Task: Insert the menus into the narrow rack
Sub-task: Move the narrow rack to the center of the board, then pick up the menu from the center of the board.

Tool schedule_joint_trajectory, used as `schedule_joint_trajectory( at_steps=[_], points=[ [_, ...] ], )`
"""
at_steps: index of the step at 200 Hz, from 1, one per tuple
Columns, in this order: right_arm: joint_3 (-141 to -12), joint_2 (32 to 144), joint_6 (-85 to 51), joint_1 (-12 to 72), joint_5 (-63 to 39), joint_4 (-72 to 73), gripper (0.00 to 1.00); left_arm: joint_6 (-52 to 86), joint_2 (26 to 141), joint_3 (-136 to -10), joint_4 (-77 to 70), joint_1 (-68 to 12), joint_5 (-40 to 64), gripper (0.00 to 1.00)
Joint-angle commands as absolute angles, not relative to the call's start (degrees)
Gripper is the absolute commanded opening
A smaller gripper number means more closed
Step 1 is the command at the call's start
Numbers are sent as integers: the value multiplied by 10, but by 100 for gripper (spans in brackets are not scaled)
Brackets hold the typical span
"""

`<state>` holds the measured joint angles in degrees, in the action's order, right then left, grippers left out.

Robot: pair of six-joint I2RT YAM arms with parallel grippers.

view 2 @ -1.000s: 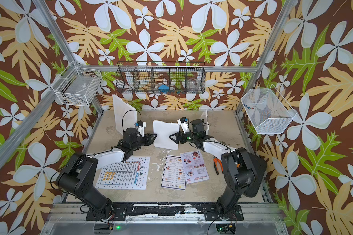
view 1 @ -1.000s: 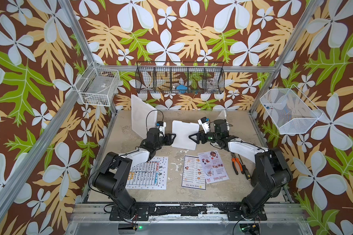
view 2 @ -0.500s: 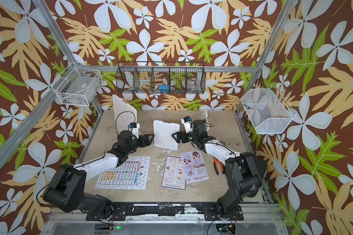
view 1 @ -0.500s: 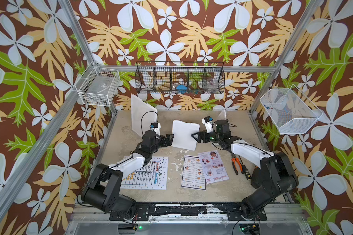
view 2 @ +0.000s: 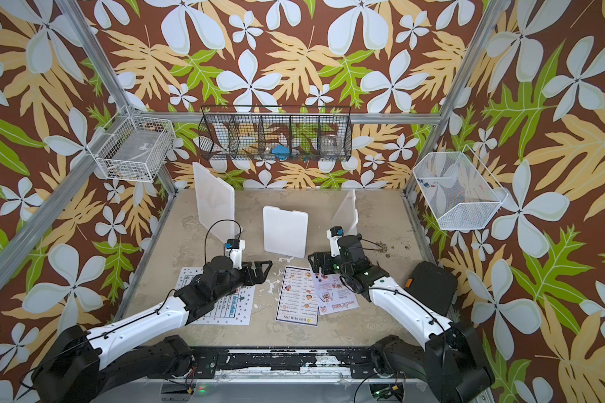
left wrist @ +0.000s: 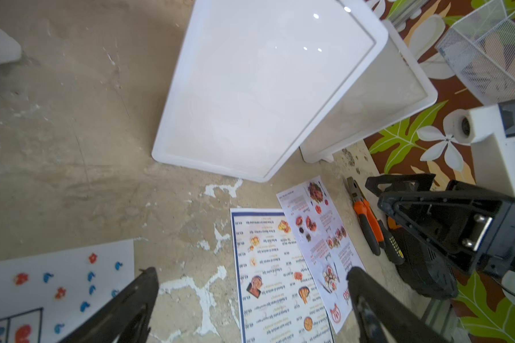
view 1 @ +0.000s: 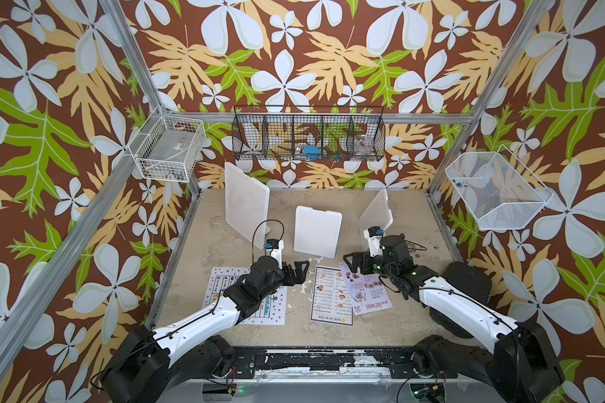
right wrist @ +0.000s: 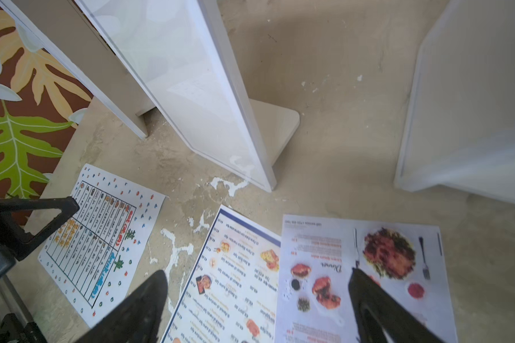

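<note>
Pinkish menu (view 1: 369,295) beneath right gripper (view 1: 350,265)

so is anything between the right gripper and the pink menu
Nothing visible. The right gripper hovers open over the pink menu, which lies uppermost, its edge overlapping the dim sum menu.

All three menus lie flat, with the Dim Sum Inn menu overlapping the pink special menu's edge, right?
No: the pink special menu overlaps the edge of the Dim Sum Inn menu, as the right wrist view shows. All three do lie flat.
</note>
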<state>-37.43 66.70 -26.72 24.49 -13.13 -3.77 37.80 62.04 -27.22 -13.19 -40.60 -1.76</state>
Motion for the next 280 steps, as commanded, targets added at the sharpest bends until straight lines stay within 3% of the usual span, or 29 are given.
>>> schedule_joint_trajectory(
  at_steps=[1,34,93,148,230,280],
  points=[
    [-358,650,-288,224,-121,-104,94,414,630,-273,-113,-438,-36,100],
    [-311,632,-304,134,-201,-110,92,412,698,-316,-102,-504,-47,100],
    [-278,623,-285,29,-247,-113,89,403,840,-408,-110,-582,-16,100],
    [-276,664,-266,11,-250,-95,88,402,923,-444,-144,-602,28,100],
    [-299,722,-224,-11,-266,-108,81,411,1021,-529,-119,-605,46,66],
    [-306,746,-219,-14,-275,-108,77,404,1061,-577,-78,-604,29,58]
  ],
)
